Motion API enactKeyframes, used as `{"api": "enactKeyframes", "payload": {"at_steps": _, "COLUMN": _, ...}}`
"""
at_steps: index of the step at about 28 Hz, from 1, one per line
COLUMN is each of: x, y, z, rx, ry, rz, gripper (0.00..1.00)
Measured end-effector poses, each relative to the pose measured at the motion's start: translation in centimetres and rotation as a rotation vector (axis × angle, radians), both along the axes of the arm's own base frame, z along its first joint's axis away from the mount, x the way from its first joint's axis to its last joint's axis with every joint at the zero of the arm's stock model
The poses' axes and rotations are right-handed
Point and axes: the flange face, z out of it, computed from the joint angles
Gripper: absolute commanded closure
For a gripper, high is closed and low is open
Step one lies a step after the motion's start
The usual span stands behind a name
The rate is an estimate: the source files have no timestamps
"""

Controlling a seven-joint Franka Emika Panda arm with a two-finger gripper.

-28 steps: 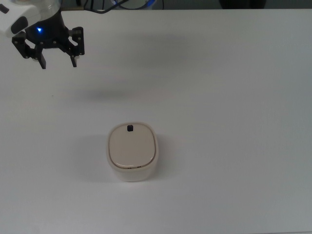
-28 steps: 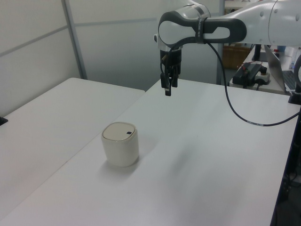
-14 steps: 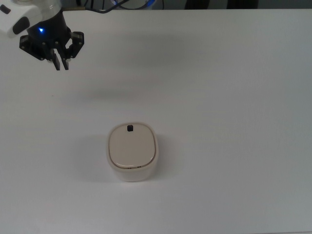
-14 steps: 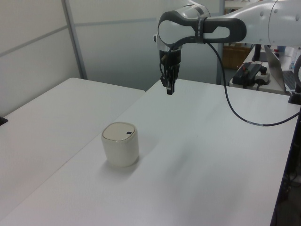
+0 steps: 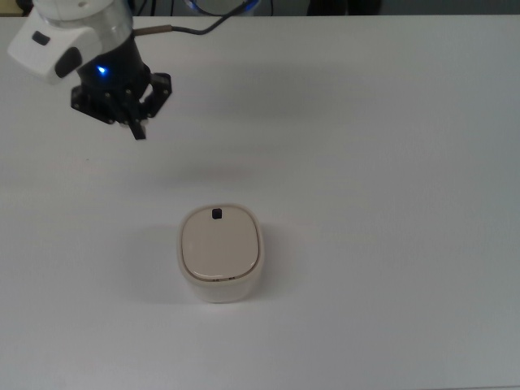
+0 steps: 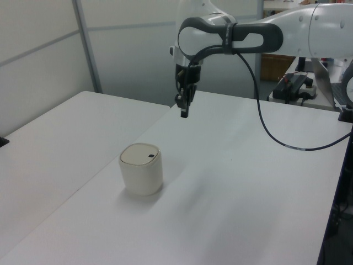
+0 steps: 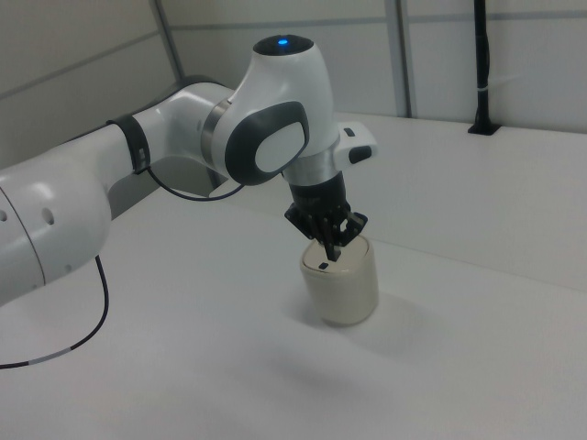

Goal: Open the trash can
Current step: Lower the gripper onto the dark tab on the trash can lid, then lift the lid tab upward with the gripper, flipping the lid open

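Note:
The trash can (image 5: 221, 253) is a small cream-white bin with a flat beige lid, shut, standing upright on the white table (image 5: 390, 162); it also shows in the left view (image 6: 141, 169) and the right view (image 7: 342, 281). A tiny black button (image 5: 216, 214) sits at the lid's far edge in the top view. My gripper (image 5: 137, 130) hangs in the air, shut with nothing in it, up and to the top view's left of the can. In the left view the gripper (image 6: 183, 113) is high above the table, behind the can.
The white arm (image 6: 265, 38) reaches in from the left view's right, trailing a black cable (image 6: 276, 132). A seam between two tabletops (image 6: 110, 160) runs past the can. Grey wall panels (image 6: 127, 49) stand behind the table.
The gripper's fingers closed from open to shut, and the gripper moved to the top view's right and a little down, toward the trash can. The can has not moved.

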Motion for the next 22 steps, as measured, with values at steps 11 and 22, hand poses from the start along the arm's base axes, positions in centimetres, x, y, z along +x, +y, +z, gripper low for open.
{"api": "enactKeyframes", "payload": {"at_steps": 11, "x": 4.5, "y": 4.4, "z": -4.0, "rx": 0.058, "ry": -0.149, "rz": 0.038, "gripper": 1.00}}
{"api": "enactKeyframes", "payload": {"at_steps": 22, "x": 7.0, "y": 8.5, "z": -10.1, "rx": 0.051, "ry": -0.158, "rz": 0.107, "gripper": 1.00}}
